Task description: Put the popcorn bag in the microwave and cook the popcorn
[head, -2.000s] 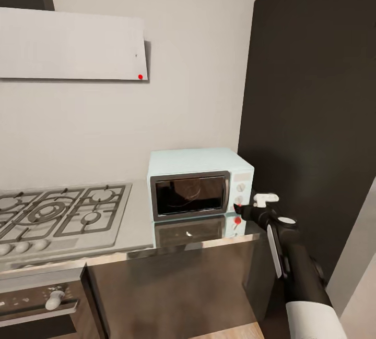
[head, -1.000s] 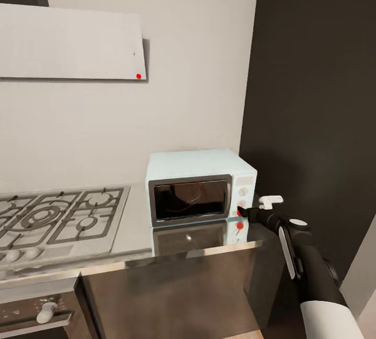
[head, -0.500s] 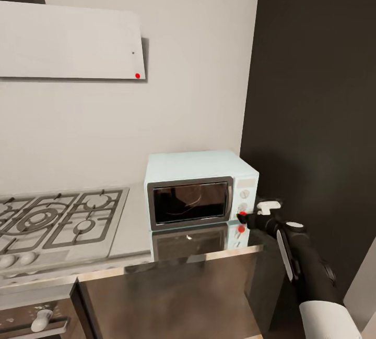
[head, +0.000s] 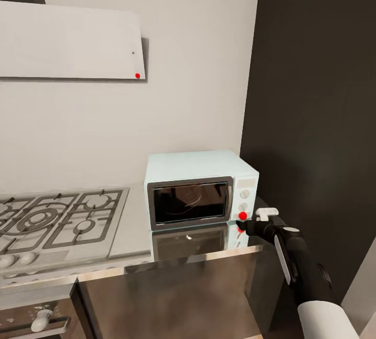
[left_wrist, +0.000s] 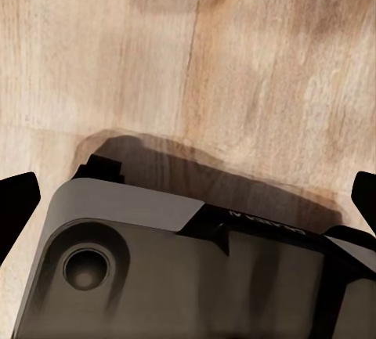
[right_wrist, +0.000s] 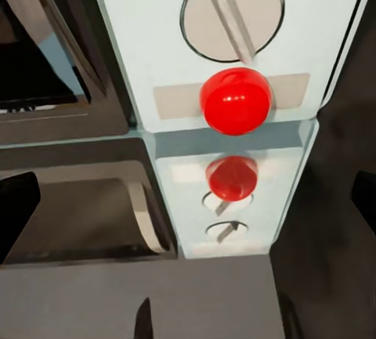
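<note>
Right hand [head: 245, 222], seemingly wide, points at the microwave [head: 201, 188] red button [right_wrist: 235, 100].

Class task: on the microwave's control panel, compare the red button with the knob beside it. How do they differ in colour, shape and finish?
The red button is glossy red; the knob is matt off-white. The button is a smooth dome, while the knob is a flat disc with a raised bar across it, set at a slant. The knob looks wider than the button. Both are round and sit on the microwave panel, mirrored in the countertop.
</note>
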